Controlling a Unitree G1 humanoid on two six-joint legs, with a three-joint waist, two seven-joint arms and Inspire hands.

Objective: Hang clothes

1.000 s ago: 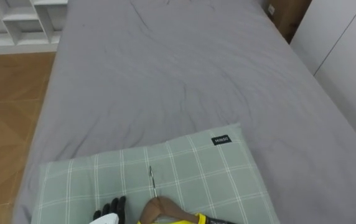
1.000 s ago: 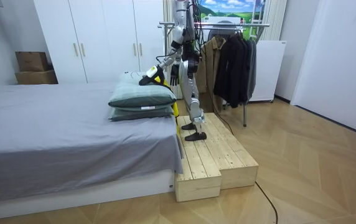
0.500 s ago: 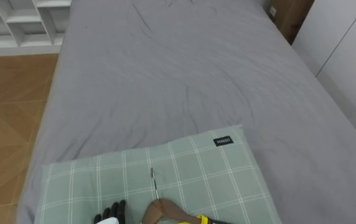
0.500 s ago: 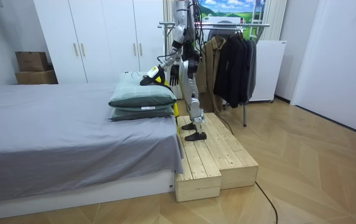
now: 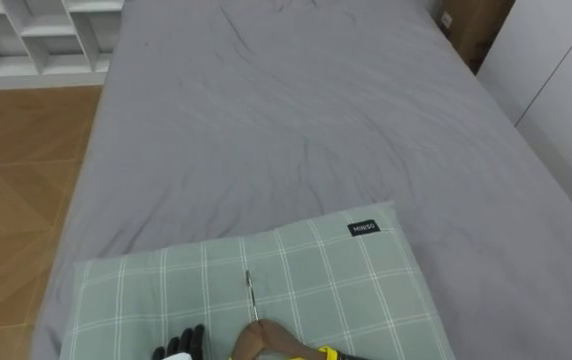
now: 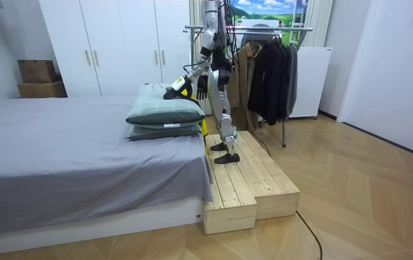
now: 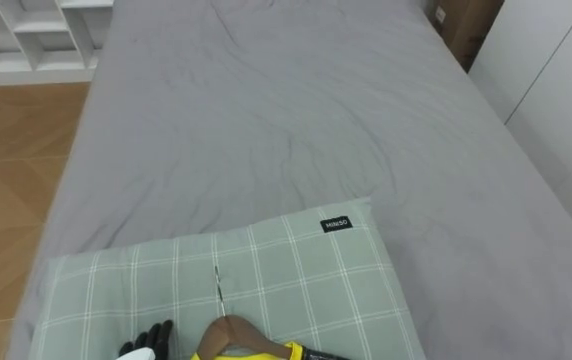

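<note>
A wooden hanger (image 5: 263, 338) (image 7: 228, 332) with a thin metal hook pointing up the bed lies over the green checked pillow (image 5: 306, 280) at the view's lower edge. A yellow garment (image 5: 318, 353) (image 7: 276, 352) is on the hanger, mostly cut off. My left hand (image 5: 186, 343) (image 7: 149, 340) shows just left of the hanger, dark fingers pointing up with nothing visibly in them. In the room view I stand on a wooden platform (image 6: 246, 180) at the bed's end. There one arm reaches over the stacked pillows, with the yellow garment (image 6: 180, 87) at its hand.
The grey bed (image 5: 296, 130) stretches away ahead. White shelving (image 5: 36, 30) and wood floor lie to its left; white wardrobe doors (image 5: 566, 80) and a cardboard box (image 5: 476, 25) are on its right. A clothes rack (image 6: 264, 65) with dark coats stands behind me.
The eye view has shifted slightly. In the room view the arm with the yellow garment is about where it was; hand and hanger sit at about the same height in the eye view.
</note>
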